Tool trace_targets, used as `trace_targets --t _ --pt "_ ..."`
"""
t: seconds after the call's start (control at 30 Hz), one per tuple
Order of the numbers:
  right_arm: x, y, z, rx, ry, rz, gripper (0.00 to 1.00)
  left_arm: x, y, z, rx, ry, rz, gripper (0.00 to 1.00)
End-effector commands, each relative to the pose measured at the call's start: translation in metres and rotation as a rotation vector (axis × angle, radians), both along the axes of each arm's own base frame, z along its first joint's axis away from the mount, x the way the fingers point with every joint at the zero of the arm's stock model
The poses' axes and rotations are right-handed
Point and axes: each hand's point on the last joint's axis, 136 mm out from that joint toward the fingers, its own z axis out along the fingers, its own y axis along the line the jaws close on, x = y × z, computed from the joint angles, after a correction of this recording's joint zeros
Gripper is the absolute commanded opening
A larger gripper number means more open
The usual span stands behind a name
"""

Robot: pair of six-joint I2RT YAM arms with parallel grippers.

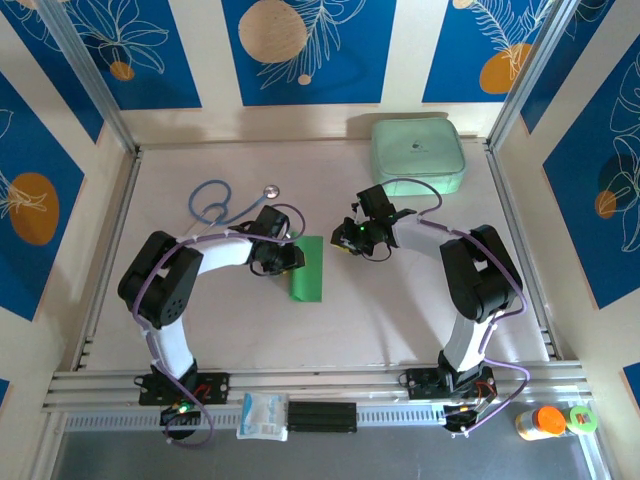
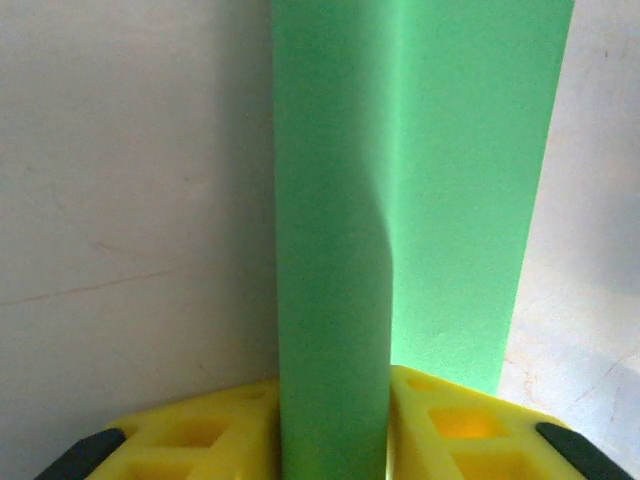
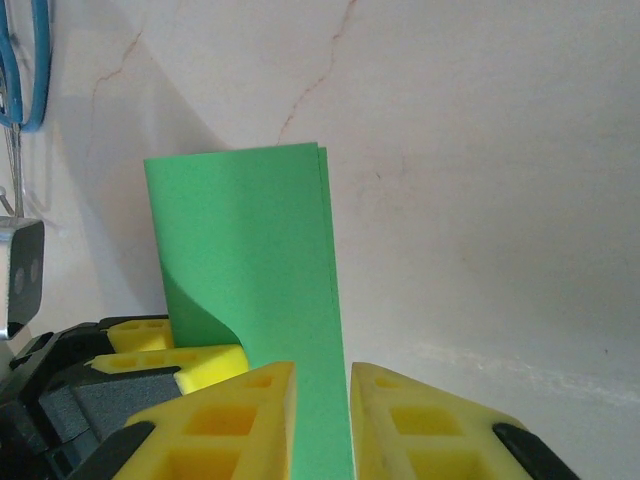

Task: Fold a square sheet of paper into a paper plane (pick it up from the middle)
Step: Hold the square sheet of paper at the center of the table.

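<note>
While my left claw [image 2: 335, 385] pinches the square sheet of paper [image 2: 450, 200], my right claw [image 3: 322, 368] hovers near it. I can't read the mint case [image 1: 417, 155] logo.

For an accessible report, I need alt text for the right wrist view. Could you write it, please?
Folded green paper against a pale table runs down between the two yellow fingers of the right gripper at the bottom. The left gripper meets the paper's curled lower left edge; a blue stethoscope tube is at the top left.
</note>
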Motion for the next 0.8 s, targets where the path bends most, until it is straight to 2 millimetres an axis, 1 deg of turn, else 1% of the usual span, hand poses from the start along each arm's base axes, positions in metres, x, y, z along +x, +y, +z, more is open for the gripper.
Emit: trace_targets --t 0.0,0.17,0.43,0.6,0.77 --pt "-0.007 0.004 -0.006 0.006 0.032 0.017 0.23 -0.04 0.029 -0.063 0.176 0.159 -0.039 0.33" --pt "-0.009 0.004 -0.007 0.003 0.037 0.02 0.23 -0.038 0.024 -0.064 0.158 0.156 -0.038 0.34" --pt "-0.012 0.011 -0.01 0.016 0.046 0.045 0.23 -0.042 0.027 -0.068 0.171 0.171 -0.043 0.34" --pt "-0.016 0.022 -0.012 0.032 0.056 0.088 0.22 -0.043 0.029 -0.071 0.178 0.176 -0.04 0.35" --pt "-0.025 0.039 -0.015 0.056 0.079 0.142 0.19 -0.044 0.029 -0.073 0.184 0.185 -0.036 0.35"
